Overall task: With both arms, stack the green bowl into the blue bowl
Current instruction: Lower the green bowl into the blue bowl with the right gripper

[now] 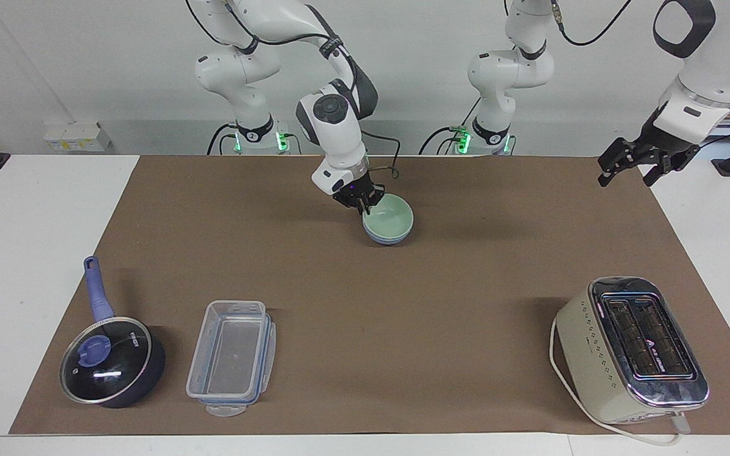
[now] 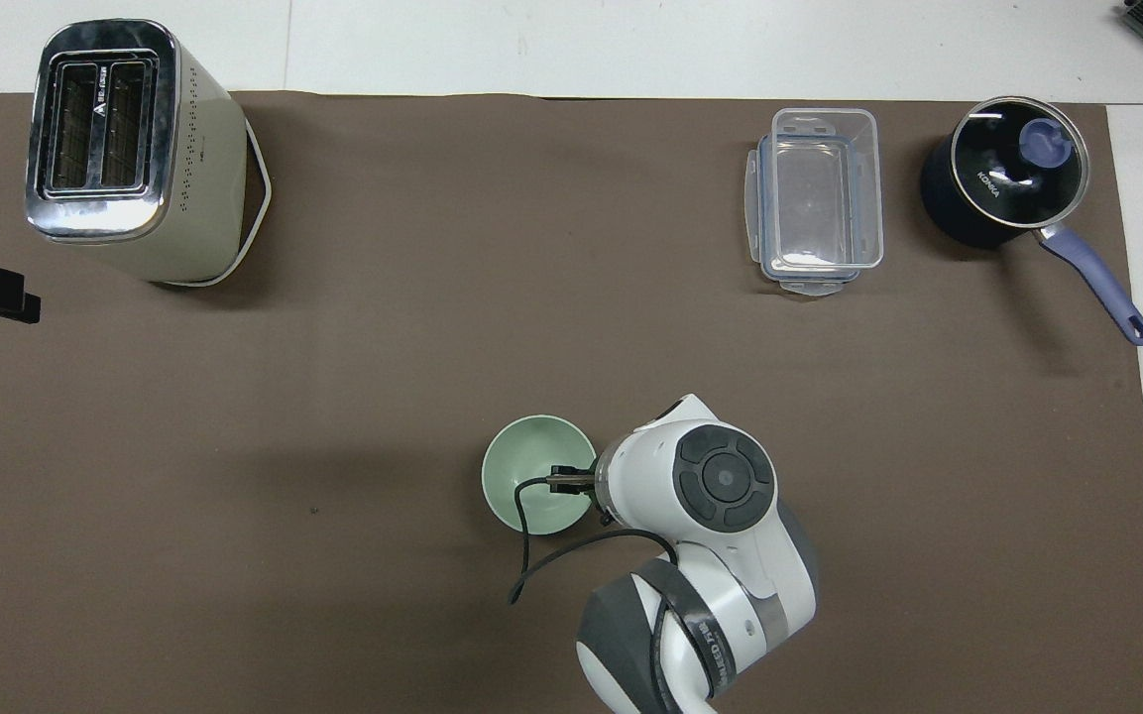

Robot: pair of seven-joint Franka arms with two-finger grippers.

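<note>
A brown mat (image 1: 365, 304) covers the white table. In the facing view, the right gripper (image 1: 363, 201) is letting go of the rim of the green bowl (image 1: 390, 218), which sits nested in the blue bowl (image 1: 385, 239) just below it. The left gripper (image 1: 627, 166) waits with fingers spread over the mat's edge at its own end. From overhead, the green bowl (image 2: 531, 474) hides the blue one, the right gripper (image 2: 571, 484) at its rim.
</note>
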